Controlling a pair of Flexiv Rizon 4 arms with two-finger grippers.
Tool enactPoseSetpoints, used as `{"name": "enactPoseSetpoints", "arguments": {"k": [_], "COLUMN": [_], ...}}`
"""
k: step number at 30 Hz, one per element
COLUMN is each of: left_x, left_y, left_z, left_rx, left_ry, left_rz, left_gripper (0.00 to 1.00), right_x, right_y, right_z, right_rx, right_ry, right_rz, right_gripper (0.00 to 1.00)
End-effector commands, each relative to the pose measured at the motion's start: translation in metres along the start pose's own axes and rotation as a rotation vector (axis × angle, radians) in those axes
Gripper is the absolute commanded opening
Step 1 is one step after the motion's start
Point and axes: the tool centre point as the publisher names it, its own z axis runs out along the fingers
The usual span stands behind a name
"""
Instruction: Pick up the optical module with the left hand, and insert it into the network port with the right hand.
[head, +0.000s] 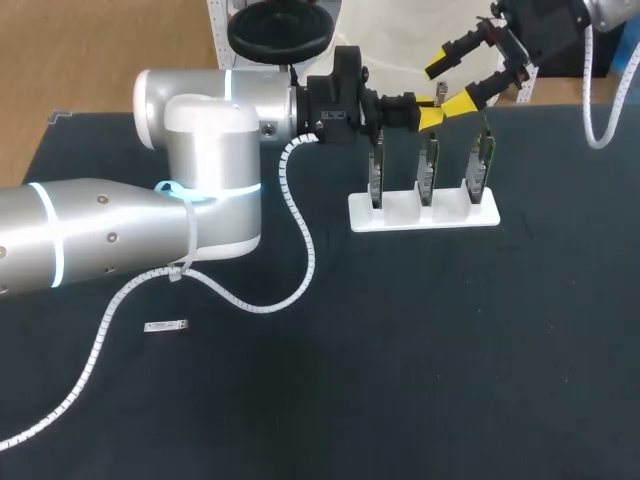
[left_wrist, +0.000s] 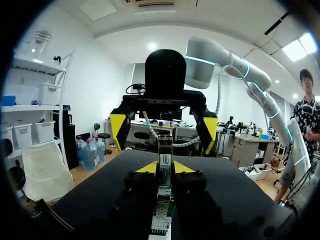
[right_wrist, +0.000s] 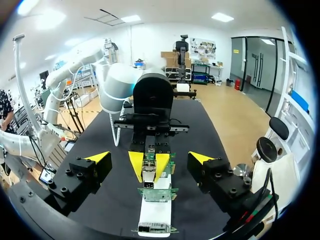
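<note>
- Left gripper (head: 432, 117) is out over the white stand (head: 400, 216), fingers clamped on a slim optical module (left_wrist: 165, 159), held upright just above the middle card (head: 428, 168).
- Right gripper (head: 449, 85) sits just beyond it, facing it, fingers spread wide, nothing between them.
- Three green cards stand upright in a row in the stand's slots.
- And there's a second module (head: 166, 326), lying flat on the black table (head: 400, 360), well apart from the stand, under the left arm.
</note>
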Motion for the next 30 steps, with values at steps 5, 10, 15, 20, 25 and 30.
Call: {"name": "enactPoseSetpoints", "arguments": {"k": [5,10,15,20,25,30], "left_x": [-0.0005,-0.0005,-0.0005,-0.0005,-0.0005,-0.0005], "left_y": [0.0013,0.0013,0.0013,0.0013,0.0013,0.0013], "left_z": [0.0001,0.0001,0.0001,0.0001,0.0001,0.0001], "left_rx": [0.002,0.002,0.002,0.002,0.002,0.002], "left_ry": [0.002,0.002,0.002,0.002,0.002,0.002], "left_rz": [0.0,0.0,0.0,0.0,0.0,0.0], "left_gripper": [0.0,0.0,0.0,0.0,0.0,0.0], "right_x": [-0.0027,-0.0033,-0.0028,-0.0024,-0.0017,-0.0006], "right_y": [0.0019,0.0003,-0.0009,-0.0017,-0.0018,-0.0021], "right_z": [-0.0012,-0.0022,-0.0025,-0.0025,-0.0025,-0.0036], "right_rx": [0.018,0.032,0.039,0.04,0.037,0.034], "right_ry": [0.001,0.004,0.006,0.009,0.016,0.018], "right_rz": [-0.003,0.001,0.006,0.009,0.011,0.009], "right_gripper": [1.0,1.0,1.0,1.0,1.0,0.0]}}
